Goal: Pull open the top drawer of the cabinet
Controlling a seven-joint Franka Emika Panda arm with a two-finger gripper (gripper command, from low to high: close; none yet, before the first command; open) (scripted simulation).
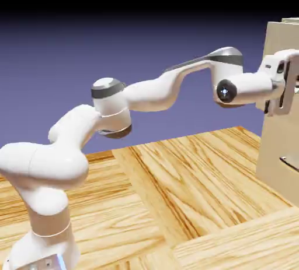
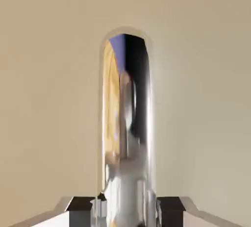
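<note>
The pale beige cabinet (image 1: 275,146) stands at the right edge of the exterior view. My gripper (image 1: 290,85) is pressed up against the top drawer (image 1: 277,44) at its upper part. In the hand view the drawer's flat beige front (image 2: 49,74) fills the picture. A shiny metal handle (image 2: 126,118) runs up the middle of it. My gripper (image 2: 126,206) is shut on the handle's near end, with a dark fingertip (image 2: 82,205) tight against each side. In the exterior view the handle is hidden behind the hand.
Below the hand, a grey bar handle (image 1: 290,162) shows on the lower drawer. The wooden table (image 1: 175,193) stretches from the robot's base to the cabinet's foot. The arm spans from lower left to upper right above it.
</note>
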